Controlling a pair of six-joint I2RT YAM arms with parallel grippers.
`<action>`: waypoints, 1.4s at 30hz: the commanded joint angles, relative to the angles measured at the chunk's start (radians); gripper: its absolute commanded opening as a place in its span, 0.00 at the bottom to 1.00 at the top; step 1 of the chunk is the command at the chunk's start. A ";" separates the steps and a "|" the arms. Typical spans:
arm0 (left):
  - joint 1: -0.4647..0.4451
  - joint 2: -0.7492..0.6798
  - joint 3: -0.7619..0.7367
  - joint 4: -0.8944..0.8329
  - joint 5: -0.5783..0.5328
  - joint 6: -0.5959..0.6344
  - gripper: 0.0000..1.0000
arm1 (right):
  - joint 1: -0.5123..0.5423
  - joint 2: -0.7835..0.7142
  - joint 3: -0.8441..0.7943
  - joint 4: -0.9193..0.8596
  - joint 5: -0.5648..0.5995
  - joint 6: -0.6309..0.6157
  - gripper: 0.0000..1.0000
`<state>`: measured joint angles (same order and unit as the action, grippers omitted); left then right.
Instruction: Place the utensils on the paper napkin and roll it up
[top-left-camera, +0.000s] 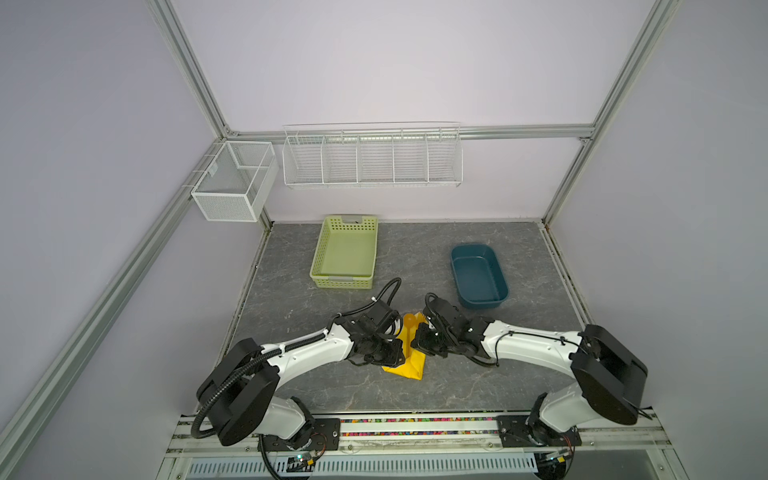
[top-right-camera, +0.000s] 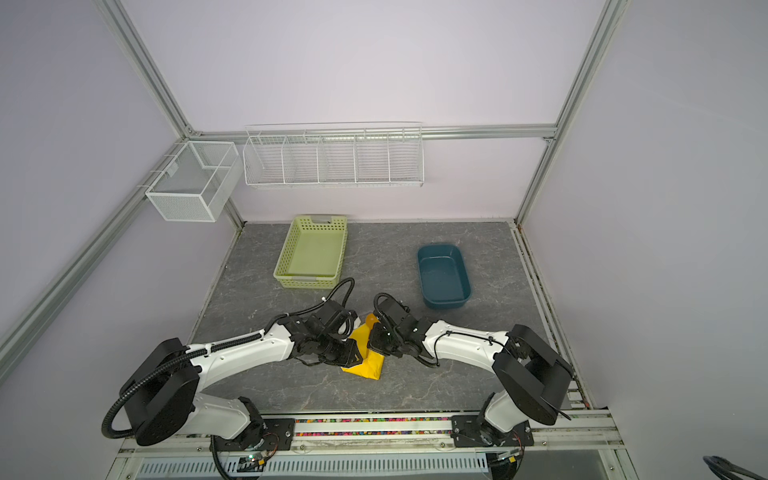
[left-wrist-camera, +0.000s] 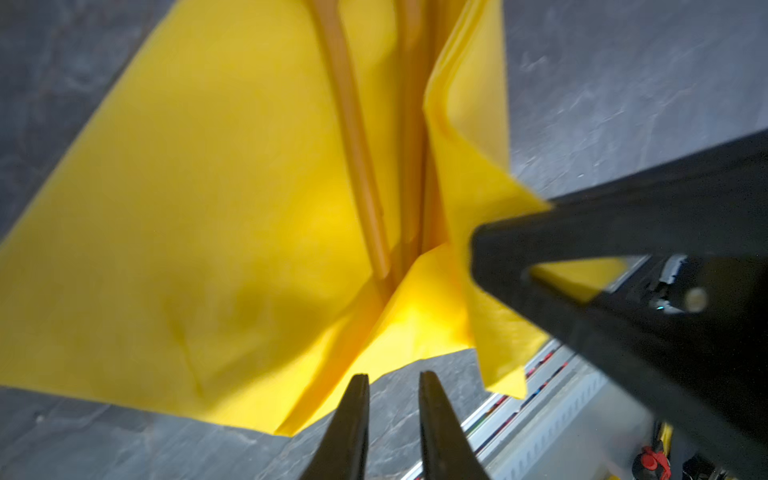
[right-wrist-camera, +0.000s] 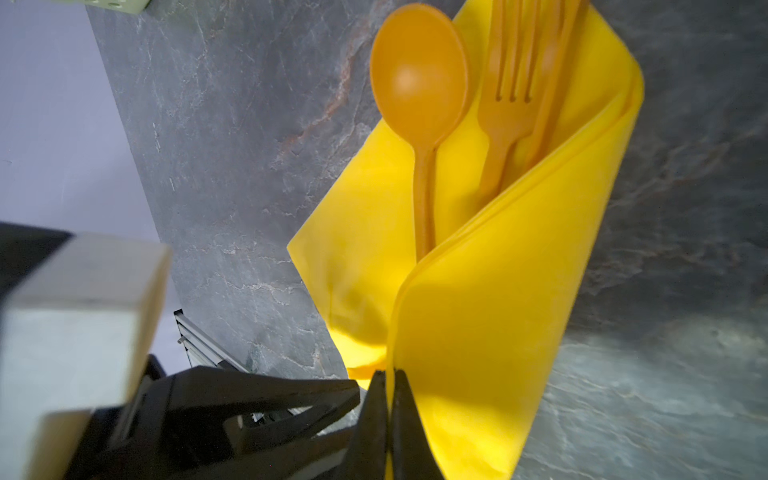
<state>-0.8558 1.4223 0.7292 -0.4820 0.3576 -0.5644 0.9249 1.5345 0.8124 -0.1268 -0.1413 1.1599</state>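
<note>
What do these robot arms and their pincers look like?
The left arm and right arm have white shells and bulky rounded black joints. A ribbed black hose runs along the left; thin black cables loop on the right. The left gripper and right gripper have slim, tapering black fingers.

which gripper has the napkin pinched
The right gripper, shut on a fold of the napkin; the left gripper is slightly open, holding nothing.
</note>
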 joint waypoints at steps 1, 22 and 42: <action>0.011 0.034 -0.044 -0.027 -0.004 0.001 0.21 | 0.003 0.034 0.023 0.035 -0.024 0.034 0.07; 0.075 -0.048 -0.019 -0.065 -0.061 -0.003 0.18 | 0.007 0.257 0.117 0.064 -0.131 -0.018 0.11; 0.352 -0.038 -0.088 -0.026 -0.007 -0.049 0.43 | 0.005 0.294 0.162 -0.070 -0.132 -0.119 0.31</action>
<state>-0.5236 1.3590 0.6720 -0.5488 0.2924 -0.6029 0.9264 1.8011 0.9730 -0.1432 -0.2821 1.0386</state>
